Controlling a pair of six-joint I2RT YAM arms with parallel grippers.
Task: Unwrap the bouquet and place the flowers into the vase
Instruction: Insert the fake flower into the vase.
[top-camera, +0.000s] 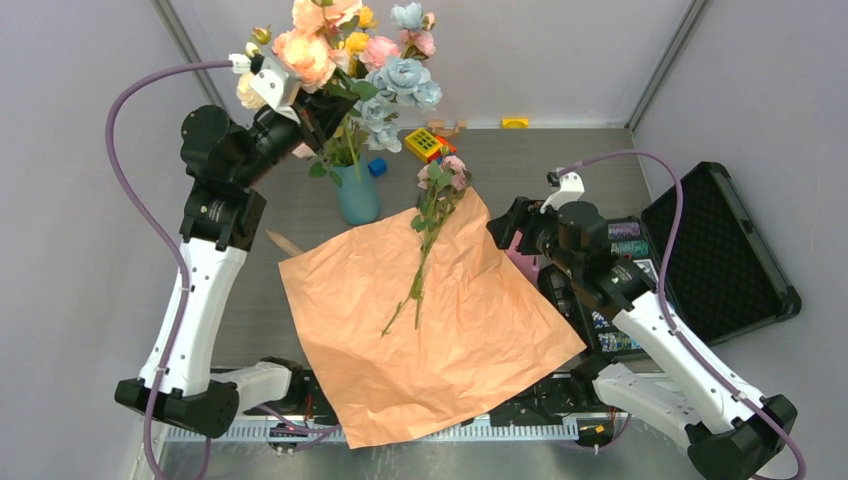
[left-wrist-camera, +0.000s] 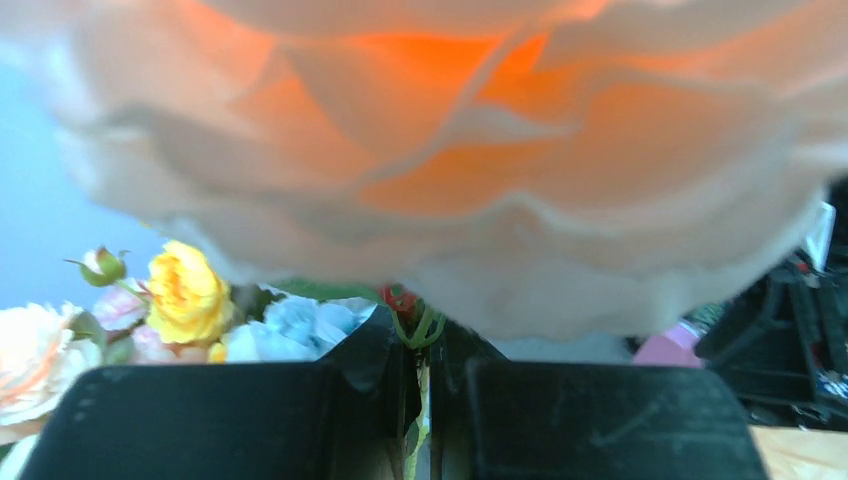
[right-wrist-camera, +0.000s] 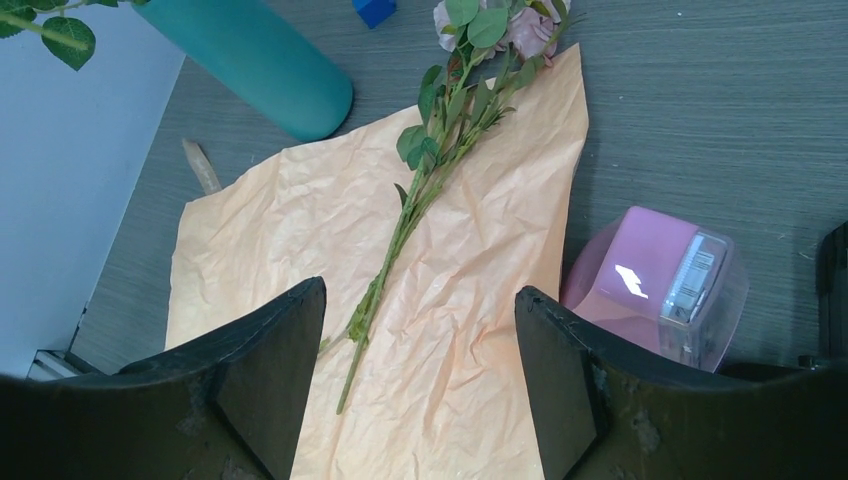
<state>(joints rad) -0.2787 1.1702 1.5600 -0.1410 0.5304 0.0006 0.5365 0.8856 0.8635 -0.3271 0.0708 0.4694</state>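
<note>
The teal vase (top-camera: 358, 193) (right-wrist-camera: 260, 60) stands upright behind the flat orange wrapping paper (top-camera: 430, 330) (right-wrist-camera: 470, 300). Several flowers (top-camera: 400, 75) in yellow, pale blue and pink rise from it. My left gripper (top-camera: 312, 108) (left-wrist-camera: 425, 370) hangs above the vase, shut on the thin green stem of a large peach bloom (top-camera: 305, 55) (left-wrist-camera: 450, 150) that fills the left wrist view. A leafy stem with mauve flowers (top-camera: 428, 240) (right-wrist-camera: 420, 190) lies diagonally on the paper. Above the paper's right edge my right gripper (top-camera: 505, 225) (right-wrist-camera: 420, 290) is open, nothing between its fingers.
A pink box (right-wrist-camera: 655, 275) lies right of the paper, near the right arm. An open black case (top-camera: 720, 250) sits at the far right. Toy blocks (top-camera: 425, 143) and a blue cube (top-camera: 377, 167) lie behind the vase. A tan strip (top-camera: 283, 242) lies left of the paper.
</note>
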